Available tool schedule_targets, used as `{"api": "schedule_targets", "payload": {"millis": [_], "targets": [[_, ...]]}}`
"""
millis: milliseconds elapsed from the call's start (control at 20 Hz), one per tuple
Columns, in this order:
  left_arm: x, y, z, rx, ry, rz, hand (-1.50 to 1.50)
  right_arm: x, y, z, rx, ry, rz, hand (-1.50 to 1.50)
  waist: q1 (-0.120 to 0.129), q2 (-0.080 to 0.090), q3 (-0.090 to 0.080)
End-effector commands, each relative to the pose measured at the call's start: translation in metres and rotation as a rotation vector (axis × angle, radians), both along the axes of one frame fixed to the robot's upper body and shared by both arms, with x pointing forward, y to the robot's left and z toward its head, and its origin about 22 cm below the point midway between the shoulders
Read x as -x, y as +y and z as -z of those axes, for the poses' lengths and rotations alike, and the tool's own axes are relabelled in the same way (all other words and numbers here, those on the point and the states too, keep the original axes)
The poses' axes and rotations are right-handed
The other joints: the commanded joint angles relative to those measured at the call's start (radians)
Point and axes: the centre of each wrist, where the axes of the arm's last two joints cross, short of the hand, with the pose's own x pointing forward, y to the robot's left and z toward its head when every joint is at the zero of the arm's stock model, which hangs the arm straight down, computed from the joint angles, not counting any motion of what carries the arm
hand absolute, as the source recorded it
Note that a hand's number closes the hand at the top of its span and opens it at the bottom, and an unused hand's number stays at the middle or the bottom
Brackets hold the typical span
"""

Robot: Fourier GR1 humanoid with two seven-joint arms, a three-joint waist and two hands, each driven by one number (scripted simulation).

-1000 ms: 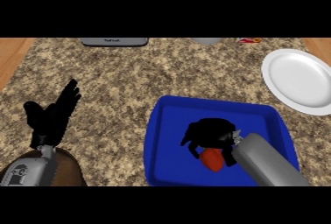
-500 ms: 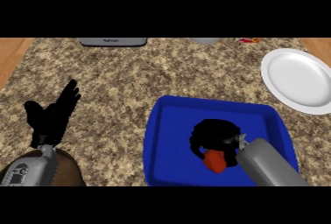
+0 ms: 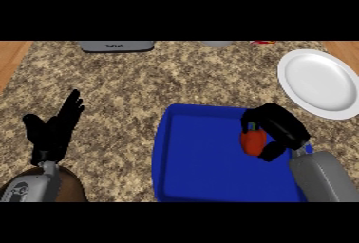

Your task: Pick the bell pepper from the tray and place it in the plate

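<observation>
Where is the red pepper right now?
In the head view, the red pepper is in the right robot hand, over the blue tray's right side, below the white plate.

I am working over a kitchen counter: its top is speckled brown-and-cream stone with a wooden strip at the far left edge. A white plate sits at the far right, a blue tray lies near the middle, and a grey appliance shows at the far edge, cut off by the view.
</observation>
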Motion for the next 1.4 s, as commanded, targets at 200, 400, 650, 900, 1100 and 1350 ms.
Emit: {"api": "schedule_targets", "payload": {"millis": [200, 400, 650, 900, 1100, 1350], "targets": [[0.002, 0.002, 0.002, -0.011, 0.011, 0.013, 0.00, 0.008, -0.043, -0.051, -0.222, -0.368, 0.401, 1.50, 0.013, 0.004, 0.000], [-0.008, 0.003, -0.006, 0.006, -0.007, 0.025, 0.00, 0.012, -0.076, -0.077, -0.286, -0.361, 0.513, 1.50, 0.022, 0.007, 0.000], [-0.005, -0.012, 0.000, 0.006, -0.007, 0.038, 0.00, -0.007, -0.103, -0.076, -0.377, -0.286, 0.628, 1.50, 0.035, 0.009, 0.001], [-0.014, -0.001, -0.014, -0.010, -0.019, 0.035, 0.00, -0.030, -0.158, -0.078, -0.383, -0.270, 0.726, 1.50, 0.044, 0.012, 0.001], [-0.022, -0.013, -0.023, 0.006, -0.015, 0.046, 0.00, -0.041, -0.184, -0.065, -0.357, -0.297, 0.738, 1.50, 0.046, 0.013, 0.001], [-0.016, -0.010, -0.012, -0.004, -0.024, 0.078, 0.00, -0.037, -0.218, -0.048, -0.227, -0.241, 0.778, 1.50, 0.073, 0.025, 0.003]]}}
